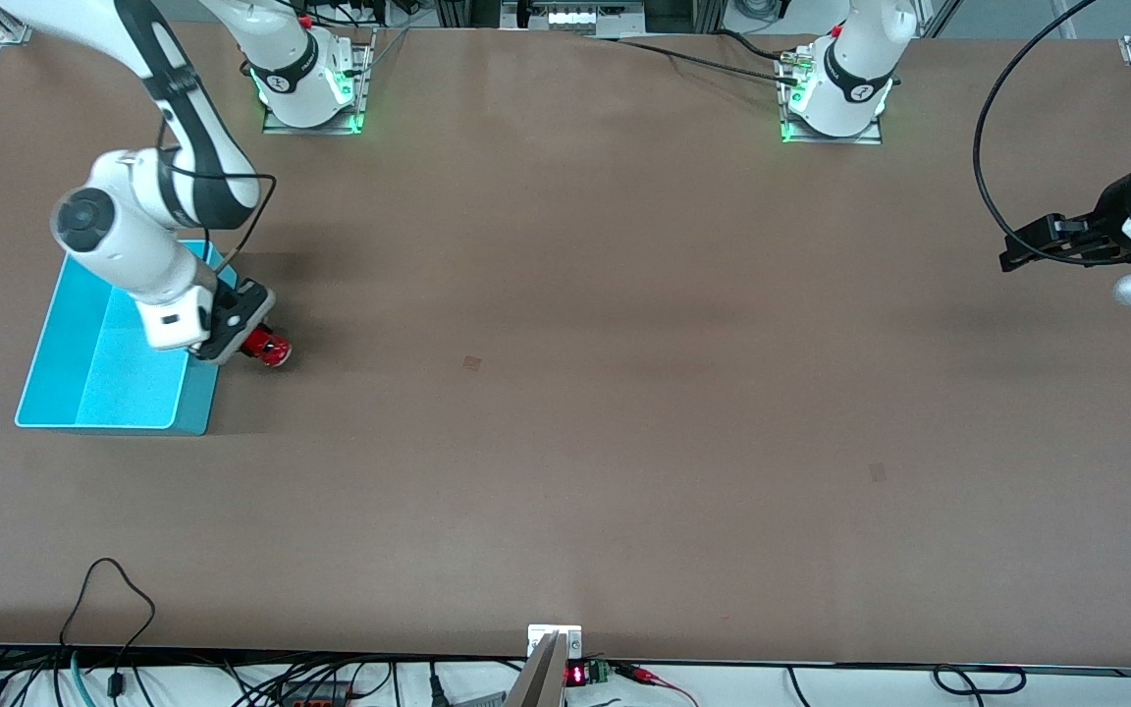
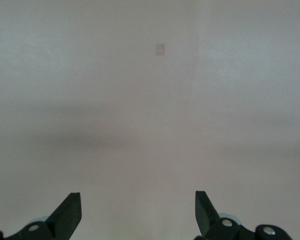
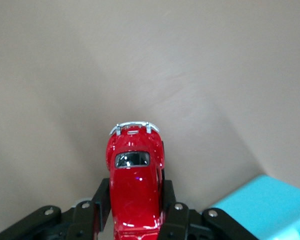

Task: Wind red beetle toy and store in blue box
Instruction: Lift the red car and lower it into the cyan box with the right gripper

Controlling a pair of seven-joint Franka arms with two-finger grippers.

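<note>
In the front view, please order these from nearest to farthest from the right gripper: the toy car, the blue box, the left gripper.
1. Toy car: held between the fingers of the right gripper.
2. Blue box: just beside it, at the right arm's end of the table.
3. Left gripper: open, waiting over the left arm's end.

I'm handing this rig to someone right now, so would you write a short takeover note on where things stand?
Right gripper: shut on the red beetle toy, beside the blue box, on the side toward the left arm's end of the table.
Left gripper: open, holding nothing, waiting over bare table at its own end.
Done: toy grasped. Whether it is wound cannot be told.
Left: get the toy into the box, which looks empty where its inside shows, then release.
</note>
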